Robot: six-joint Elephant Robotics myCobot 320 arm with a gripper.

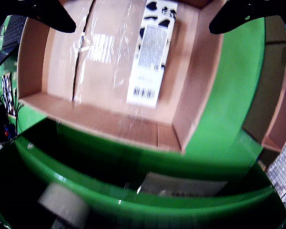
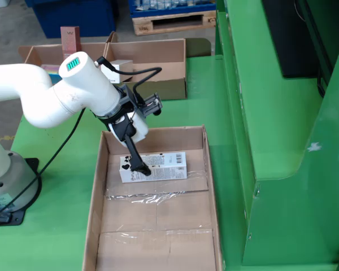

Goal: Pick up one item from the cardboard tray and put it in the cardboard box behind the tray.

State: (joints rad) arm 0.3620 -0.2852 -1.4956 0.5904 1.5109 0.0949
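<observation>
White with black cow blotches, the flat rectangular carton (image 2: 153,167) lies on the taped floor of the shallow cardboard tray (image 2: 99,180), long axis running left to right in the fixed view. The gripper (image 1: 142,19) hangs above it, black fingers (image 2: 134,155) spread and empty. Both views show the cardboard box (image 2: 158,65) farther back on the green table (image 2: 56,226).

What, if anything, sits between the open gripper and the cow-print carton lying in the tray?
Nothing visible. The gripper hangs open just above the cow-print carton, which lies flat and alone on the cardboard tray. The wrist view shows bare space between the black fingers and the carton.
</observation>
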